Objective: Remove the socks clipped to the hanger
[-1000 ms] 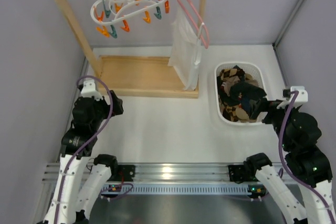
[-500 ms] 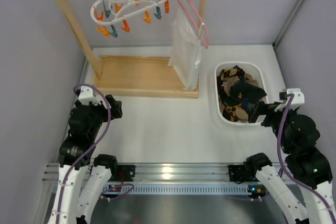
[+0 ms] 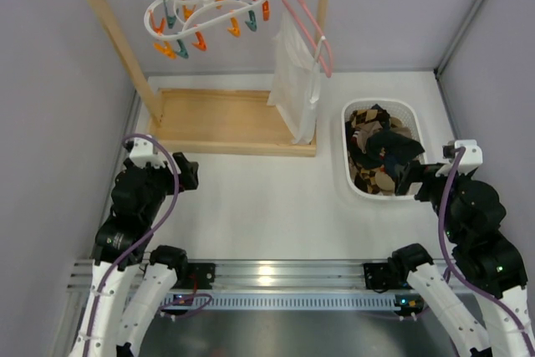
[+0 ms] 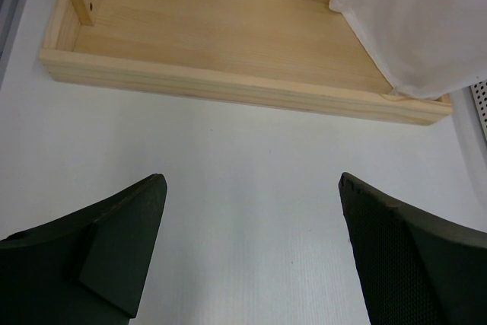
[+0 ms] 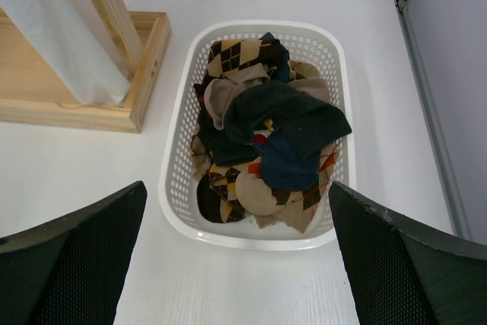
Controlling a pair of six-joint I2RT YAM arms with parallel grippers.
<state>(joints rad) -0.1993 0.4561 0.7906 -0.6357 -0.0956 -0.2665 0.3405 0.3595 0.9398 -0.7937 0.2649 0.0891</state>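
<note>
The white oval clip hanger hangs from the wooden rail at the top left, its orange and teal clothespins empty. The socks, argyle, dark and tan, lie piled in a white basket at the right; they also show in the right wrist view. My left gripper is open and empty high over the table, in front of the rack base; it shows wide apart in the left wrist view. My right gripper is open and empty at the basket's near right edge, seen in its wrist view.
A wooden rack with a flat base tray stands at the back left. A pink wire hanger carries a white garment beside the clip hanger. Grey walls close in left and right. A metal rail runs along the near edge.
Both arms have barely moved. The left gripper is in nearly the same place. The right gripper is still at the basket's edge. Both stay open.
</note>
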